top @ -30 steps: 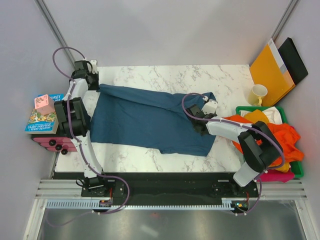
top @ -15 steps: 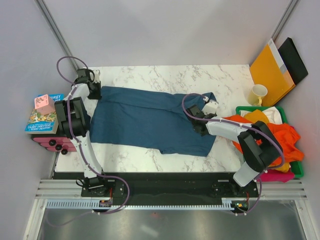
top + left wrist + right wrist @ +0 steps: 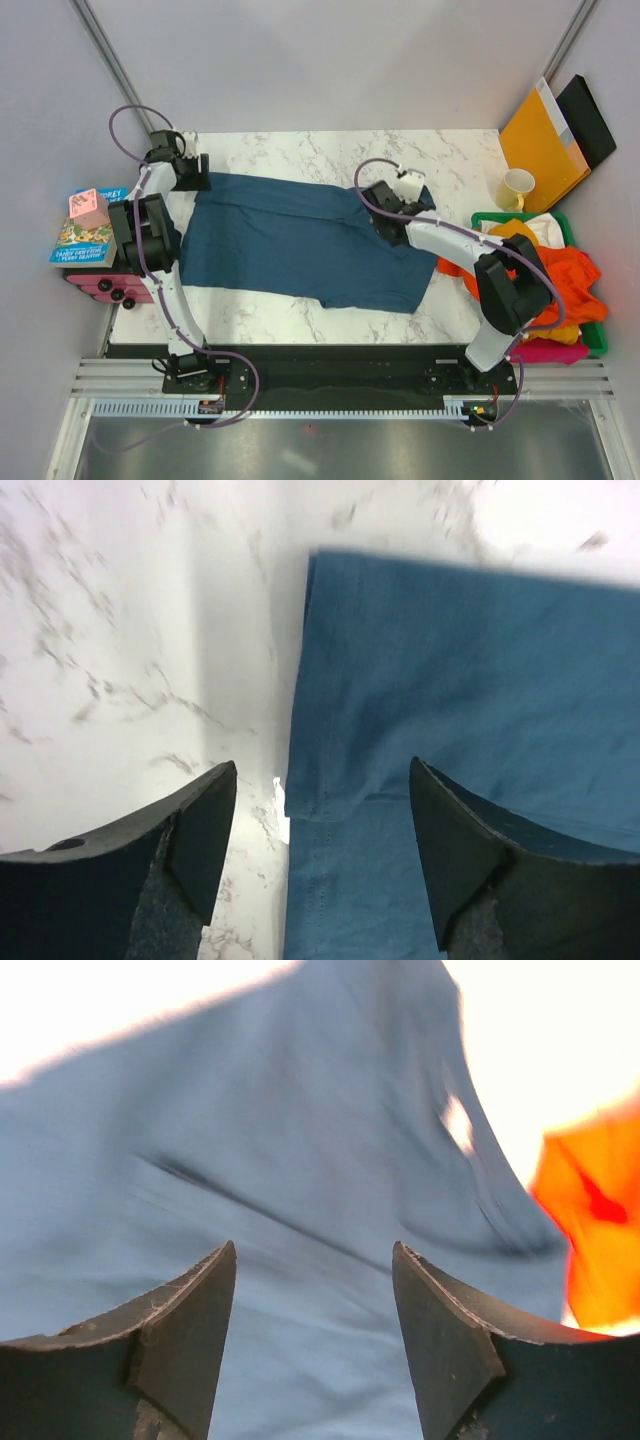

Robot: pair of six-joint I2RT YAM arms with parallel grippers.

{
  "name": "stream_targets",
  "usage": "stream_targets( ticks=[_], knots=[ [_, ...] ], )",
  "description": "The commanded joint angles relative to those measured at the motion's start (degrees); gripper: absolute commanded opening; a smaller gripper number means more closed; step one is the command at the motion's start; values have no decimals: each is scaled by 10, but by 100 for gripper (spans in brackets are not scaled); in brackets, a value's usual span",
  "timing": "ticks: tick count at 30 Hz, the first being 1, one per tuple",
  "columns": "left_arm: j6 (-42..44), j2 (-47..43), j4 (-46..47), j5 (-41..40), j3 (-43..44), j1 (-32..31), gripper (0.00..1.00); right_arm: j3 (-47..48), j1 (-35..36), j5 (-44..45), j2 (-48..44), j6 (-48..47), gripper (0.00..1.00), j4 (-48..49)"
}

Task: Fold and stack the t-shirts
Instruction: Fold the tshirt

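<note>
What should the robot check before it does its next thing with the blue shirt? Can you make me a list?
1. Left gripper open and empty: ok.
2. Right gripper open and empty: ok.
3. Blue t-shirt all on the table: ok.
4. Blue t-shirt folded small: not ok, it lies long across the table.
5. Yellow mug away from the shirt: ok.
6. Orange t-shirt clear of the blue one: cannot tell, it spills from the green bin right beside it.
</note>
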Motion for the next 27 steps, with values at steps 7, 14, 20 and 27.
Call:
stream_targets(
  ticks=[7, 14, 20, 27],
  knots=[
    [-42, 24, -21, 61, 193, -2, 66, 224, -71, -56, 123, -124, 24, 15],
    [-16, 95, -28, 54, 209, -27, 48, 265, -105, -85, 213, -81, 2, -15],
    [-34, 121, -30, 65, 210, -28, 48, 231, -110, -70, 192, -64, 33, -14],
    [-34, 135, -42, 56, 233, -35, 48, 215, -132, -64, 172, -50, 38, -42]
  ],
)
